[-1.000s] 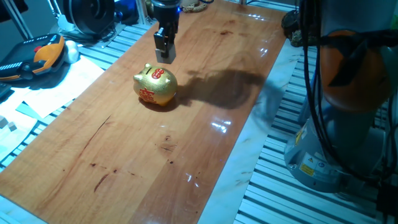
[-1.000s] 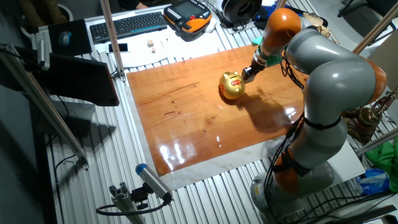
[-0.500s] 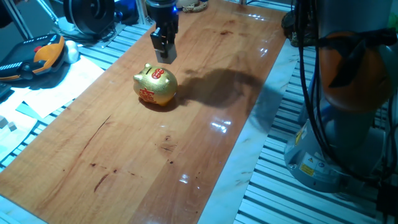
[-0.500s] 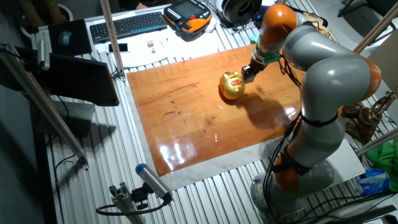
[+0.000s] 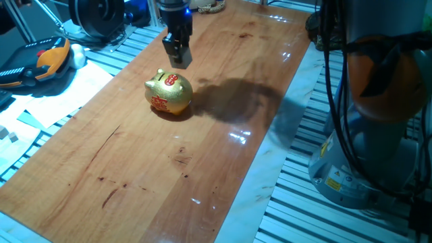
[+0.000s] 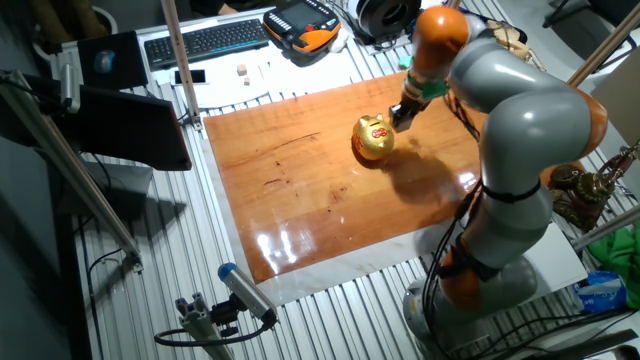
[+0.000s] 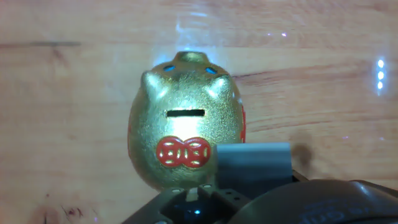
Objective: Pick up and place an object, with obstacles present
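Observation:
The gold piggy bank (image 5: 169, 94) with red markings and a coin slot stands on the wooden table top (image 5: 223, 128). It also shows in the other fixed view (image 6: 373, 138) and fills the middle of the hand view (image 7: 185, 130). My gripper (image 5: 177, 59) hangs just behind and above the piggy bank, apart from it, with its fingers about half open; it also shows in the other fixed view (image 6: 401, 117). In the hand view a grey block-like shape (image 7: 254, 164) sits at the fingertips. Small tan cubes are visible on the white side surface in the other fixed view.
A white side surface (image 5: 47, 94) left of the table holds an orange-and-black pendant (image 5: 40, 61) and small blocks (image 5: 8, 136). My arm's base (image 5: 371, 148) stands at the right. A keyboard (image 6: 205, 40) lies behind the table.
My gripper has not moved. The piggy bank has not moved.

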`<state>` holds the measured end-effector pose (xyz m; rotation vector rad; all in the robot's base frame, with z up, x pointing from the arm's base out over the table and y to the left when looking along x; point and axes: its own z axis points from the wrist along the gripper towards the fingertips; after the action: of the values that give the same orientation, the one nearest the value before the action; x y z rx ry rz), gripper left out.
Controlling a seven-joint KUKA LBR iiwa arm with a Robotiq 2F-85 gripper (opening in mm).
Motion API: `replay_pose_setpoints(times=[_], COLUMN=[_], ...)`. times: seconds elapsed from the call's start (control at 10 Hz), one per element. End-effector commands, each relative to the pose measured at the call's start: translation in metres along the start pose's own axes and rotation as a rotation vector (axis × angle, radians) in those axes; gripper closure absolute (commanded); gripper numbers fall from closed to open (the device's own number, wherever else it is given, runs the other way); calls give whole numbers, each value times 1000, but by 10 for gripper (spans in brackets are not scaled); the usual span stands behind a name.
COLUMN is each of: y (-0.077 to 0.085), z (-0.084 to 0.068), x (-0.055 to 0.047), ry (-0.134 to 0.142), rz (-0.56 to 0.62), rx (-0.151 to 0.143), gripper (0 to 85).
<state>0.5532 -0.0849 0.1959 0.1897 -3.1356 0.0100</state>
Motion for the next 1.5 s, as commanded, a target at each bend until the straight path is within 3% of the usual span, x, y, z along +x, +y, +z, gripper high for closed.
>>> replay_pose_setpoints(times=[0.0,0.3,0.5,0.7,0.9,1.0,1.4], y=[-14,-41,-53,-64,-73,-77,-88], z=[-3,-1,12,19,28,32,49], x=[-4,-7,-3,-4,-5,-4,-5], ry=[6,-20,-75,-62,-61,-62,-59], rz=[-19,-16,-18,-16,19,25,42], rx=[4,26,59,49,6,0,12], gripper=[850,850,850,850,850,850,850])
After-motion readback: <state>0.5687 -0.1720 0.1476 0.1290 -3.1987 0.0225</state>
